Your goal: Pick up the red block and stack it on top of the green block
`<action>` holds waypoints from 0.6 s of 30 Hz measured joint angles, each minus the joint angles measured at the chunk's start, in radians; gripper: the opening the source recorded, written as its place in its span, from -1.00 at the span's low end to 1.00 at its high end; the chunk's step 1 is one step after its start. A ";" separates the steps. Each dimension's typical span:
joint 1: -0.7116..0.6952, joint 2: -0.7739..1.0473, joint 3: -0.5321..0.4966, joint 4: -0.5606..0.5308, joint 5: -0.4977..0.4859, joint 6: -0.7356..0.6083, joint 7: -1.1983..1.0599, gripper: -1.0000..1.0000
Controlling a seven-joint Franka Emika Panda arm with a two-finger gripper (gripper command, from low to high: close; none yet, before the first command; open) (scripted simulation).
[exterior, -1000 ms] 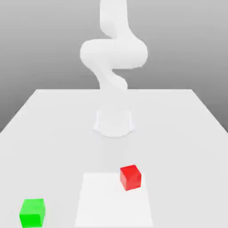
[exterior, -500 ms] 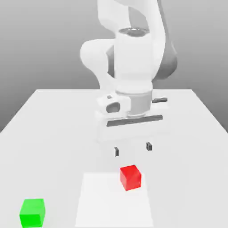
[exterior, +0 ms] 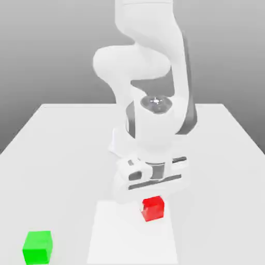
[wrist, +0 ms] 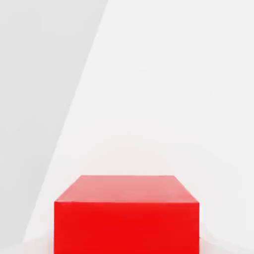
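The red block (exterior: 153,210) sits near the far edge of the white patch (exterior: 129,238), towards the exterior view's right, its top and one side plain in the hand view. The fingers (exterior: 142,207) are drawn in on it, pinching it by two opposite sides, though their contact is partly lost against the pale ground, so how evenly they bear is hard to say. I'd judge it light and stiff, with flat matte faces that should give fair grip and no give under a squeeze; nothing about it looks fragile. The hold wants to be square and midway along the faces, since a pinch near a corner could let it twist. Further out on the bench (exterior: 57,171), well apart, the green block (exterior: 37,247) offers a flat top about as broad, so a level, centred set-down will matter
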 joint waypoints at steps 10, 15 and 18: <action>-0.089 -0.178 -0.053 0.080 0.035 -0.260 0.024 -1.00; -0.216 -0.089 -0.120 0.258 0.060 -0.352 0.083 -1.00; -0.271 -0.034 -0.169 0.367 0.077 -0.407 0.118 -1.00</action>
